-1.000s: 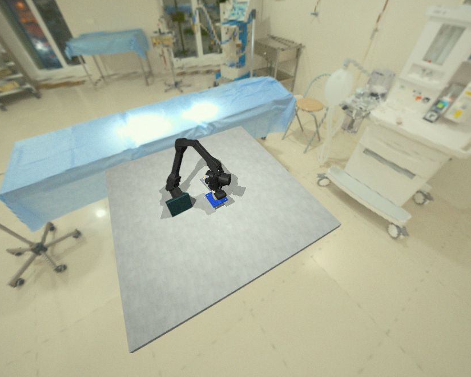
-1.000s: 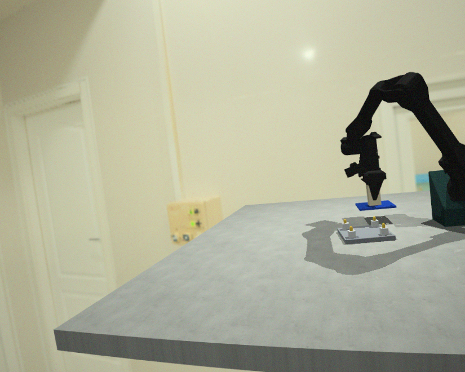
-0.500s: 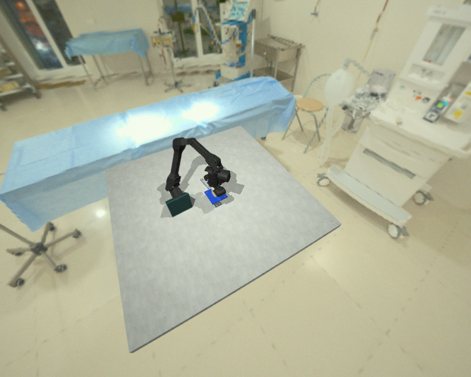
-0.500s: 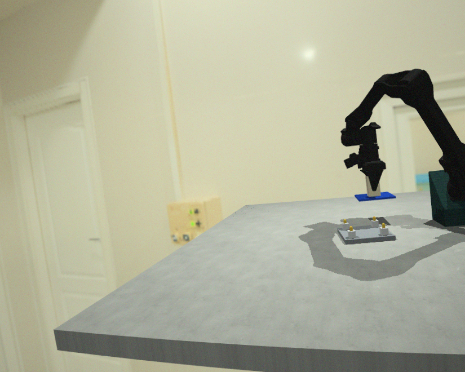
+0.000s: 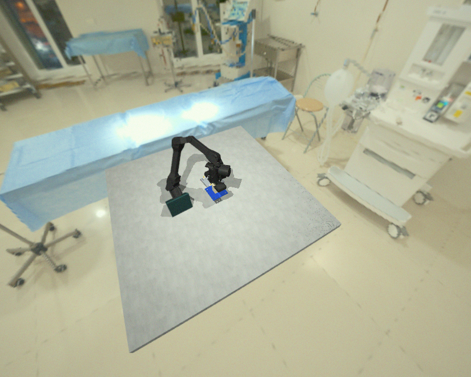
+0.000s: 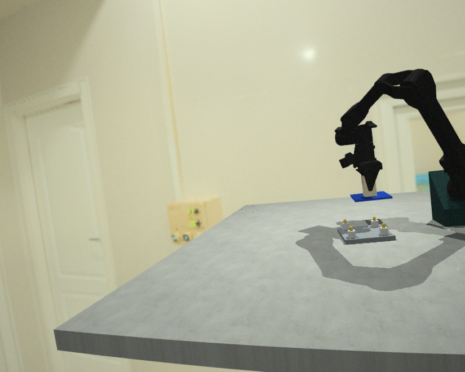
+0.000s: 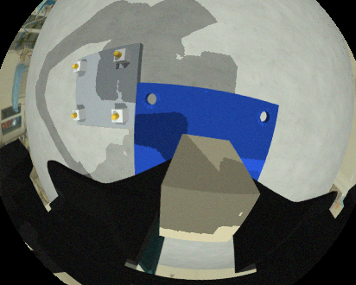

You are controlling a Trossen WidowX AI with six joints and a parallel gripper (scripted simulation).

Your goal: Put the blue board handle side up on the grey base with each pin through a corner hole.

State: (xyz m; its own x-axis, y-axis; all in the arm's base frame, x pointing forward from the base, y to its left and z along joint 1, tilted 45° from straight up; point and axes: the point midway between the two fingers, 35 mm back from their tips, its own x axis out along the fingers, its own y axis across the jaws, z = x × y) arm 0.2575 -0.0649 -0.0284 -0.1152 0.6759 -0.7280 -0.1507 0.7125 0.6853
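The beige square handle is seen nearest in the wrist view, and the jaws of the black parallel-jaw gripper are clamped on its two opposite sides. Beneath it, the blue four-hole board is carried off the tabletop, handle side up and roughly level, its far corner holes left uncovered at about eleven and two o'clock from the handle. The board would be judged stiff, thin and fairly light, so little bending is to be expected; its smooth-looking handle could slip or twist if gripped off-centre. The handle is the right place for the hold, since the edges and corners are kept free for the pins. Farther off, between ten and eleven o'clock from the handle in the wrist view, the grey four-post base rests on the grey tabletop, its gold pins bare. The board has yet to be seated; a level shift toward the base, then alignment of holes with pins, seems called for before any lowering. If it were lowered askew, one corner could be caught on a pin and the board tipped. Farthest back, a blue-draped table is seen toward eleven o'clock in the top view.
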